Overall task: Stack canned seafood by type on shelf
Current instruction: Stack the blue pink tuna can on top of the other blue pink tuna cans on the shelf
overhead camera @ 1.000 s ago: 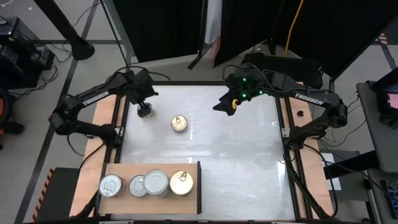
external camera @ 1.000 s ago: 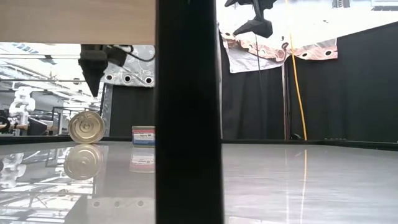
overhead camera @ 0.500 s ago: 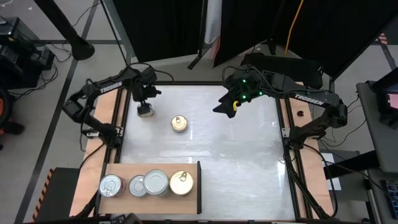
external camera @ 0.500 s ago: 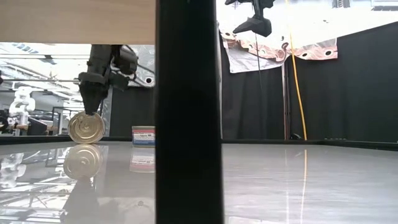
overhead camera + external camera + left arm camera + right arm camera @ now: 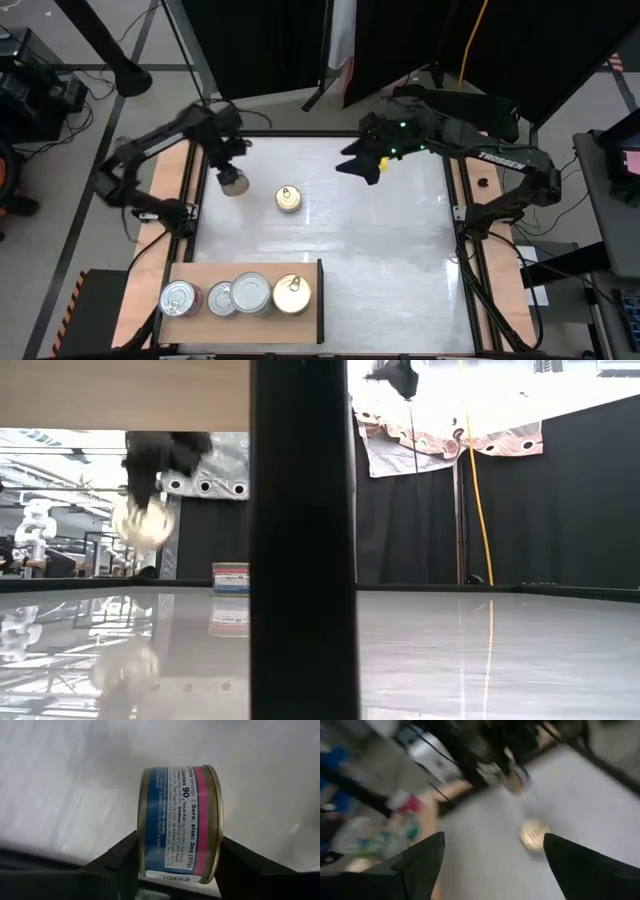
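On my left, the left gripper (image 5: 232,178) is over the far-left part of the table (image 5: 400,260). Its fingers (image 5: 117,857) are closed partway, one on each flat end of a tin with a blue and pink label (image 5: 177,824). In the low view that tin (image 5: 143,520) hangs clear of the table surface, held on edge.

Just right of it, a gold-lidded tin (image 5: 288,199) sits alone on the table, lid up, apart from both grippers. In the low view I can see its blue and red label (image 5: 230,577).

At the near-left edge I see the shelf (image 5: 250,318), a light-brown board with a thin dark upright edge on its right side. Four tins stand on it in a row: a silver pull-tab tin (image 5: 179,298) with red showing at its side, a smaller silver tin (image 5: 221,298), a taller silver-lidded tin or stack (image 5: 251,293), and a gold pull-tab tin (image 5: 291,294) nearest the upright edge.

On my right, the right gripper (image 5: 360,165) hangs high over the far middle of the table. Its fingers (image 5: 420,860) stand wide apart and hold nothing.
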`<control>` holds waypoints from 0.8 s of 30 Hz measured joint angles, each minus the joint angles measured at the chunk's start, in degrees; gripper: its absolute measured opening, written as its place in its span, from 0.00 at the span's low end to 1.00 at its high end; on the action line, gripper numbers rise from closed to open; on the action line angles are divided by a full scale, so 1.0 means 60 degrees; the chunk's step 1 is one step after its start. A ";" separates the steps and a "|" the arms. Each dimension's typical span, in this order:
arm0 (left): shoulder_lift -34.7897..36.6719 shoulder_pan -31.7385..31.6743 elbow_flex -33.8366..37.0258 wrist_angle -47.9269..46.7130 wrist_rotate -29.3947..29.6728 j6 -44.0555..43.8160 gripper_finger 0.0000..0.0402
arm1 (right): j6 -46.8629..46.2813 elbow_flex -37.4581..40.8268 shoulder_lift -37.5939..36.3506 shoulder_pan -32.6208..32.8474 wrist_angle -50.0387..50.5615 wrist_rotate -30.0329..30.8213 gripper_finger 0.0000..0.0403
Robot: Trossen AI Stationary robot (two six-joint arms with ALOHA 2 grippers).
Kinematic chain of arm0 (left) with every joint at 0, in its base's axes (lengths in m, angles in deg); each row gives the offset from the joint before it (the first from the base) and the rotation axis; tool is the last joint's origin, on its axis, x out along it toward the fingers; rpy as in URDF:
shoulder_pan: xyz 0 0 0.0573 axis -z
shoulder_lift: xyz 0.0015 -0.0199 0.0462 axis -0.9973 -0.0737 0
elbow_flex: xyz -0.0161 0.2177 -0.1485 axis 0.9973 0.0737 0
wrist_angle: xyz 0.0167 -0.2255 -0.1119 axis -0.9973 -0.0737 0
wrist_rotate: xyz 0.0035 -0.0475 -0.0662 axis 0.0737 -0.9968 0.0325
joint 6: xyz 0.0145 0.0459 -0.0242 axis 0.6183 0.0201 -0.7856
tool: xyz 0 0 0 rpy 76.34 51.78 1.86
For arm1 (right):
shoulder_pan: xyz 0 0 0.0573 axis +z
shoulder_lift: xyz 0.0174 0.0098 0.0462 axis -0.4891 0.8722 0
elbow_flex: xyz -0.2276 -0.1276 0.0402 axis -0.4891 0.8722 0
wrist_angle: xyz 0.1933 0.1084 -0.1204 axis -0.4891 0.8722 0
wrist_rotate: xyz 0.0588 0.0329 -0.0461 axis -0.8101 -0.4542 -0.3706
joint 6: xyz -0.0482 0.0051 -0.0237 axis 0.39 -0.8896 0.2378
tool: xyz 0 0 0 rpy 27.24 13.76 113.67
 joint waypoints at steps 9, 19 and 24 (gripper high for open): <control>0.3500 0.0010 -0.2848 0.0203 -0.3349 -0.4352 0.49 | 0.0042 -0.1362 0.0148 0.0935 -0.3422 0.0424 0.68; 0.5132 0.1000 -0.3373 0.7091 -0.3778 -1.3388 0.49 | 0.6078 -0.6075 0.2736 0.3510 -0.3351 0.4213 0.74; 0.5108 0.1177 -0.3369 0.9959 -0.4786 -1.6150 0.49 | 1.1397 -0.7792 0.4136 0.4449 -0.3772 0.6732 0.75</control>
